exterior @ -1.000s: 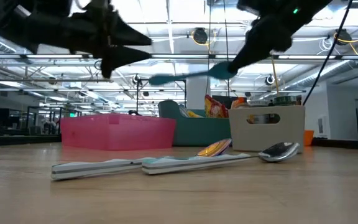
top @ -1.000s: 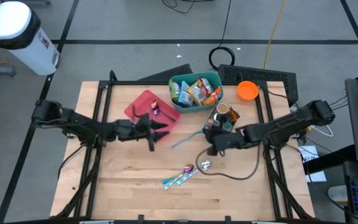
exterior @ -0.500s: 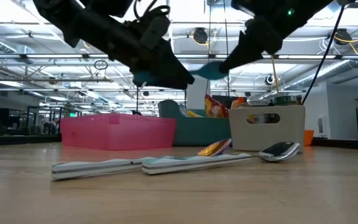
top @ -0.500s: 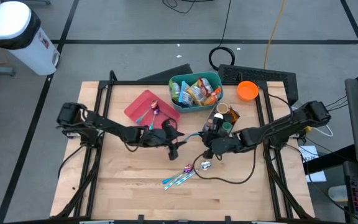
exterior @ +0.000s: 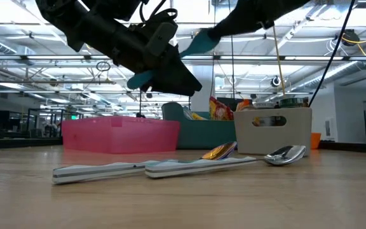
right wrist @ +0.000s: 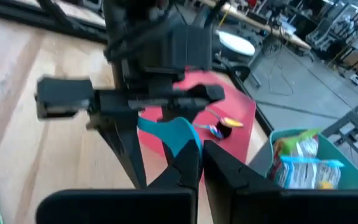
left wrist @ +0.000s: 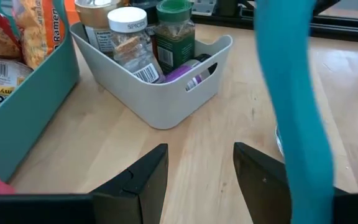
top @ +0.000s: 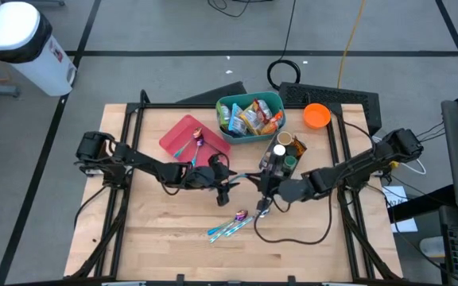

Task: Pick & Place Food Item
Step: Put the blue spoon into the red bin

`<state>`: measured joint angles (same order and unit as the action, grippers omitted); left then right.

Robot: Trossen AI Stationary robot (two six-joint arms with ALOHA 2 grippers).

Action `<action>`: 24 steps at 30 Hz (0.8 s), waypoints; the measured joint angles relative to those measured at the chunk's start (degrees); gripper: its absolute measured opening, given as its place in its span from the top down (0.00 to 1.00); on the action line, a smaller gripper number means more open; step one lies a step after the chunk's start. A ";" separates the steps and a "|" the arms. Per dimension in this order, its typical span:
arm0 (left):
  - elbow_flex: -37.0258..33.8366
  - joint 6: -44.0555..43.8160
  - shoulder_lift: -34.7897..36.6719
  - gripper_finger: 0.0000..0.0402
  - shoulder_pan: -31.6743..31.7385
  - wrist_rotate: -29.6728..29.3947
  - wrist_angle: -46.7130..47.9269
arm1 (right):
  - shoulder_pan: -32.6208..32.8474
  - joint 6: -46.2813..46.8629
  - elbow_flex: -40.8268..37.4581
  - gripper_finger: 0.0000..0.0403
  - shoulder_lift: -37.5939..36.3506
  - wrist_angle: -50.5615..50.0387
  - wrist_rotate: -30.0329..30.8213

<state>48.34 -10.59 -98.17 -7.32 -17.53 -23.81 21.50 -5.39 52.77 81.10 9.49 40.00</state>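
A long teal utensil (top: 245, 176) hangs in the air over the table's middle, between my two grippers. My right gripper (top: 261, 191) is shut on it; it also shows in the right wrist view (right wrist: 180, 142) and high up in the low view (exterior: 200, 43). My left gripper (top: 232, 187) is open and faces the right one. In the left wrist view the teal utensil (left wrist: 288, 93) runs past the outer side of one finger (left wrist: 263, 183), not through the gap between the two. My right gripper pinches one end of the teal utensil (right wrist: 185, 148) between its two fingers, coming from the table's right side. The utensil sticks out beyond the fingertips toward the left arm, clear of the table. My left gripper: I cannot tell whether a finger touches the utensil.
A pink tray (top: 183, 133) with small spoons, a teal bin (top: 249, 117) of food packets, a grey caddy (top: 286, 151) of spice jars and an orange bowl (top: 316, 116) stand at the far side. Two spoons with patterned handles lie on the near table.
My left gripper has gone from beside the pink tray toward the table's right, up to the teal utensil. My right gripper has shifted a little toward the near edge with the utensil, whose free end now points down toward the left gripper.
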 joint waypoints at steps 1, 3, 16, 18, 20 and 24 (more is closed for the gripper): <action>0.00 0.00 0.00 0.54 0.01 0.00 -0.01 | 0.21 -0.25 0.00 1.00 0.00 0.90 0.02; -0.01 0.00 0.00 0.54 -0.01 -0.01 0.00 | 0.56 -0.56 0.00 1.00 0.00 2.86 -0.12; -0.09 -0.53 0.04 0.54 0.01 -0.56 -4.93 | 0.50 -6.63 0.00 1.00 6.26 19.06 -1.11; -0.09 -0.55 0.04 0.54 0.06 -0.60 -4.98 | 0.44 -7.86 0.00 1.00 7.36 22.15 -1.23; -0.09 -0.52 0.04 0.54 0.06 -0.64 -5.00 | 0.32 -8.72 0.00 1.00 8.30 25.06 -1.28; -0.09 -0.48 0.04 0.54 0.08 -0.69 -4.92 | 0.24 -9.52 0.00 1.00 10.25 30.57 -1.74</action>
<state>48.25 -11.07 -98.13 -7.25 -18.22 -28.73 21.74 -14.91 52.77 91.35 40.06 38.26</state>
